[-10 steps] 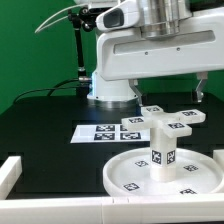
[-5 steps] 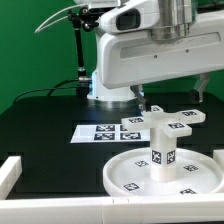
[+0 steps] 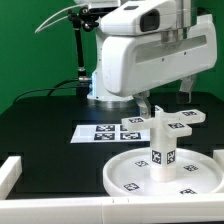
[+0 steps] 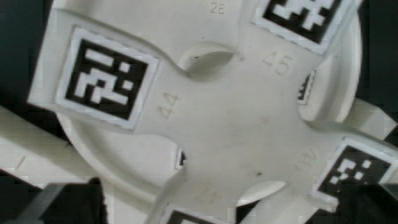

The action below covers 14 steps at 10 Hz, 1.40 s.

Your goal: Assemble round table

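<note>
White plastic four-armed cross base (image 3: 172,121), tagged with small black-and-white squares, is sitting on top of the short thick white cylinder leg (image 3: 162,150), which is standing upright in the middle of the large rimmed round white disc (image 3: 165,172). So you're looking at the round table being stacked upside down near the front of the black table (image 3: 45,125), toward the exterior view's right.

The change: the white arm's wrist is turning nearly in place over the cross base across the last second; the stack itself isn't moving. The gripper (image 3: 163,100) is now hanging close above the base, one dark finger (image 3: 144,104) showing just beside its arm. The jaws are parted, but you can't tell from either view whether they're touching the base; fingertips are hidden in the wrist view, which is filled by the cross base (image 4: 205,105) and its tags.

My read: you're coming in for a grip on the base, probably to seat or twist it onto the leg. The base doesn't look secured, so a skewed contact could knock it off.

The flat white marker board (image 3: 103,131) is lying behind the stack, untouched. White rail (image 3: 14,172) at the front corner, green backdrop behind.
</note>
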Each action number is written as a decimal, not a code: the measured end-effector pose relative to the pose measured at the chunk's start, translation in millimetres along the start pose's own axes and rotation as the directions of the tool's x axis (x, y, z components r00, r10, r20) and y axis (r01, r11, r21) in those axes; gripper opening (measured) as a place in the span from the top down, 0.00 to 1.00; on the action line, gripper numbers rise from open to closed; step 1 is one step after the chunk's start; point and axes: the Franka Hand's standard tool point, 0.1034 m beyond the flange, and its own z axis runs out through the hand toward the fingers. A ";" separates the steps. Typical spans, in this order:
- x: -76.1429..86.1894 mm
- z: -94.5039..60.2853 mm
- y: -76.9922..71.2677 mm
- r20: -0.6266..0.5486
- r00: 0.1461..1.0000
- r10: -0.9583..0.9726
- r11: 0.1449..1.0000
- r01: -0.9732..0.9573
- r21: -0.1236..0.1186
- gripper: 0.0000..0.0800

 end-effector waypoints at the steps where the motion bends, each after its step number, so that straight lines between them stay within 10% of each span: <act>1: -1.4 0.0 1.6 0.005 0.997 -0.076 0.997 0.076 -0.004 0.19; 14: -14.1 24.4 -1.5 0.023 0.955 -0.294 0.956 0.294 0.002 0.19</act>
